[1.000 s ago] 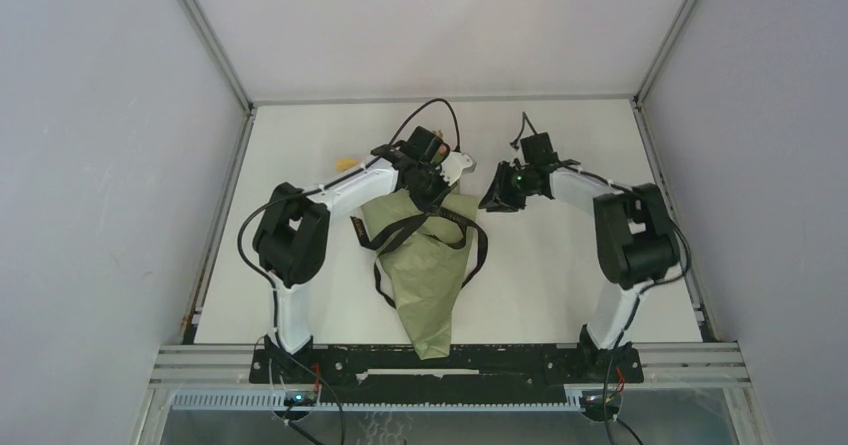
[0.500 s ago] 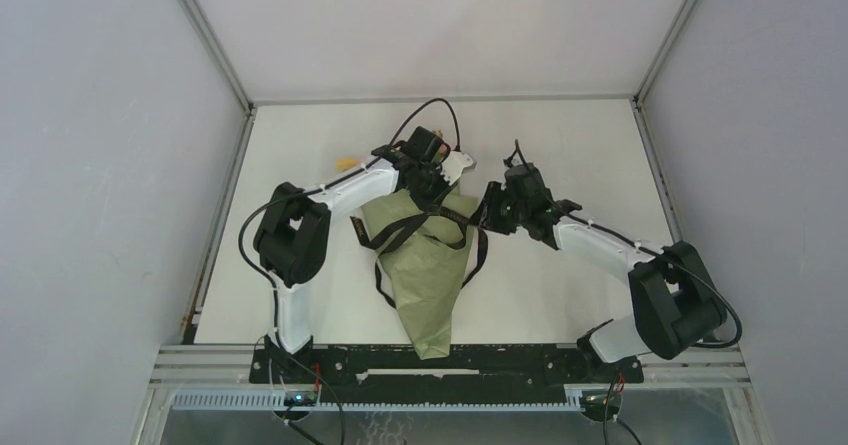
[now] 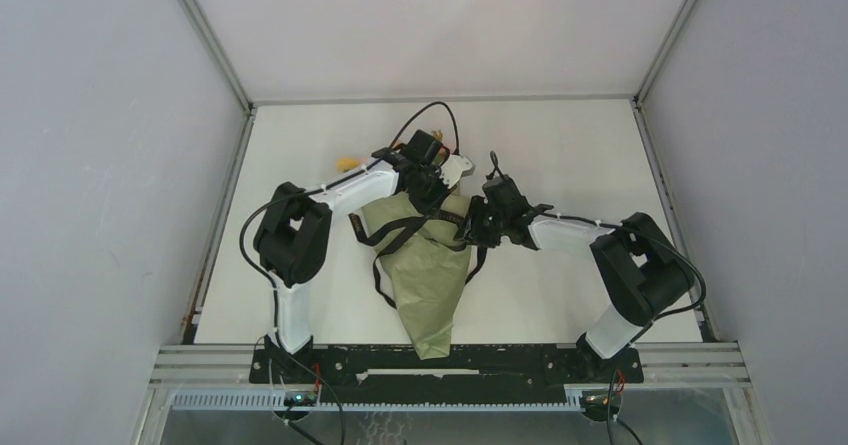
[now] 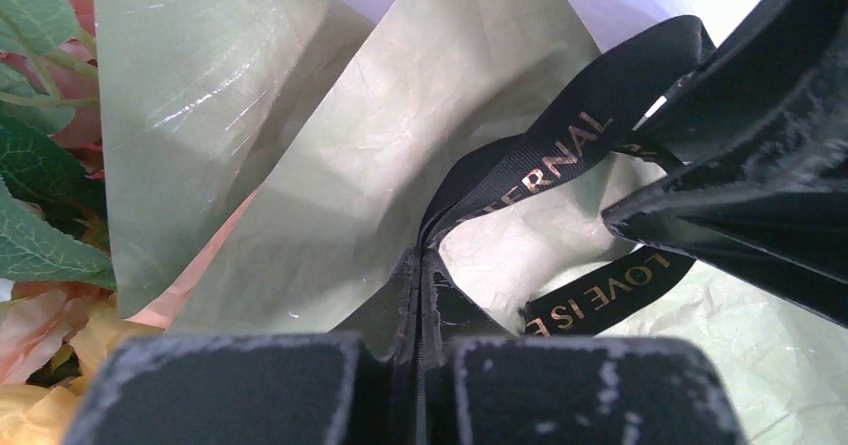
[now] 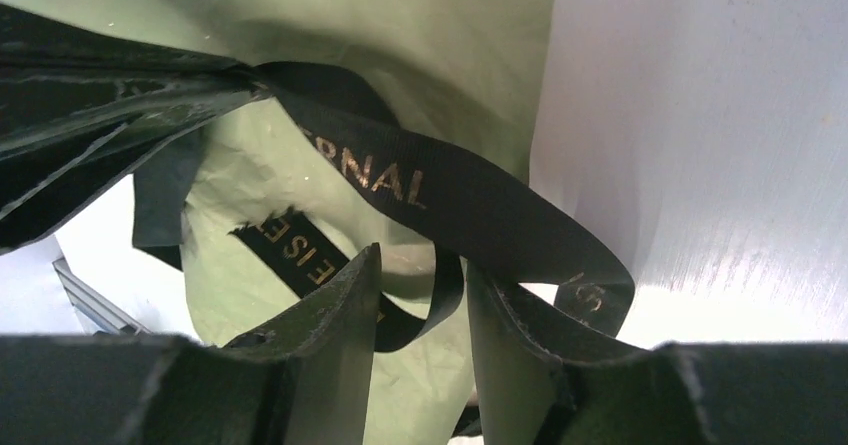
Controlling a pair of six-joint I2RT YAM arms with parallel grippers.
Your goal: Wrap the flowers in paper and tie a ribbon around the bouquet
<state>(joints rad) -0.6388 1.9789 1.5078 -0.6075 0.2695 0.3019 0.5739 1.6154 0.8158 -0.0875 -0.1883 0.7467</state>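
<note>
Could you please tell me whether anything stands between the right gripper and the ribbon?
Nothing visible does. The ribbon loops right across the open jaws of the right gripper, with one strand lying between them. The left gripper pinches the same ribbon just beside it.

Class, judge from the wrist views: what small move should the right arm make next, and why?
Probably close the right gripper: its open jaws straddle the narrow black lettered ribbon, while the left gripper pinches another stretch over the olive-green paper cone.
</note>
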